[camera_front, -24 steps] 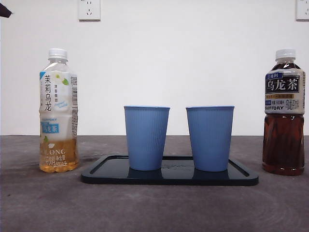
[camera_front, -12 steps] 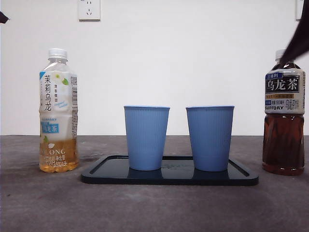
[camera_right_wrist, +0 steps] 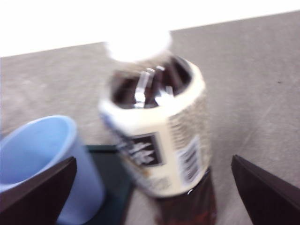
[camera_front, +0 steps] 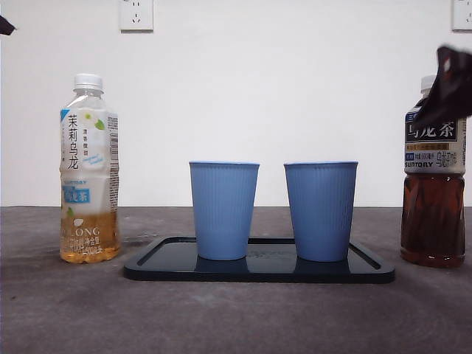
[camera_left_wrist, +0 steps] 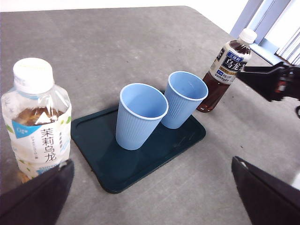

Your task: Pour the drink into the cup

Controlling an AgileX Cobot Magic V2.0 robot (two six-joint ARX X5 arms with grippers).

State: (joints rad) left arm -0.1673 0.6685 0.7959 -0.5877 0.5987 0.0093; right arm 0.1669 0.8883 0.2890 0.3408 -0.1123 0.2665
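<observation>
The dark tea bottle point(camera_front: 434, 181) is seen standing upright on the desk point(camera_front: 236, 310), its long axis vertical and its white cap pointing up, just beside the right end of the dark tray point(camera_front: 258, 270). Two blue cups point(camera_front: 223, 210) point(camera_front: 321, 210) are set upright side by side on that tray, mouths up. A pale jasmine tea bottle point(camera_front: 88, 169) is stood upright at the tray's other end. The right gripper point(camera_front: 448, 88) is held at the dark bottle's shoulder, its jaws spread wide on either side and nothing gripped. The left gripper point(camera_left_wrist: 150, 197) is held off to the side of the pale bottle, higher than its cap, jaws likewise wide and empty.
</observation>
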